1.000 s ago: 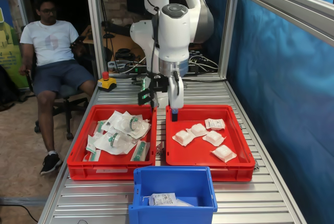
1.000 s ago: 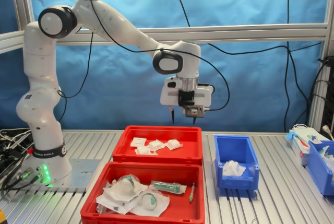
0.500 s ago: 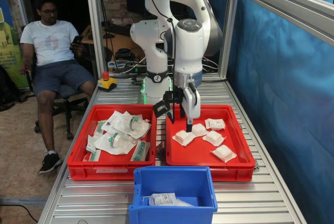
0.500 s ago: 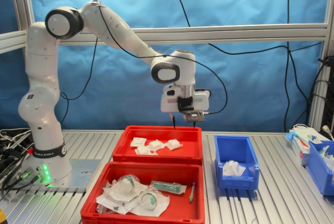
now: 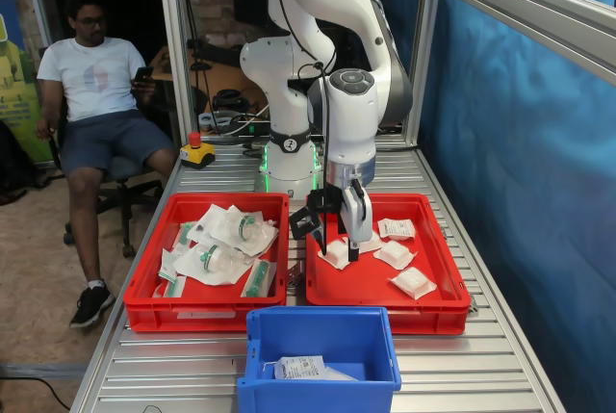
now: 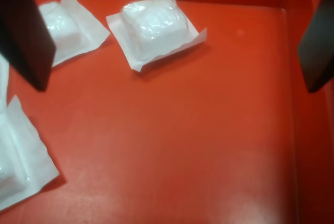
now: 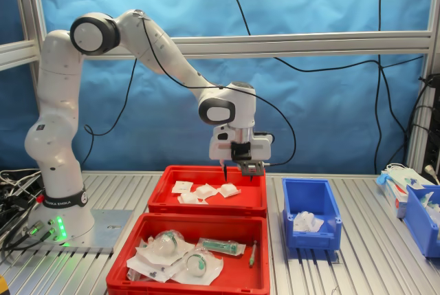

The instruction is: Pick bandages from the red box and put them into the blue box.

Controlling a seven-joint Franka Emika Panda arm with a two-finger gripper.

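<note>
The red box (image 5: 385,315) holds several white bandages (image 5: 414,282) on its floor. In the second exterior view it is the far crate (image 7: 206,205), with bandages (image 7: 206,190) inside. My gripper (image 5: 338,246) is open and empty, hovering over the red box, its fingertips (image 5: 353,251) higher than the packets. In the wrist view the gripper (image 6: 175,85) hangs over bare red floor (image 6: 209,145), with one puffy bandage (image 6: 154,23) just beyond the gap and two more to one side. The blue box (image 5: 322,341) stands in front and holds a packet (image 5: 298,367). It also shows in the second exterior view (image 7: 311,216).
A twin red crate (image 5: 207,312) with larger clear packets with green-marked rolls (image 5: 221,259) sits beside the red box. A person (image 5: 96,95) sits at the first exterior view's left. A red stop button (image 5: 196,150) stands behind. More bins (image 7: 421,216) stand at the second exterior view's right.
My gripper has come down from above the red box's back edge and moved forward, and is now hovering over the box, above the bandages. It stays open.
</note>
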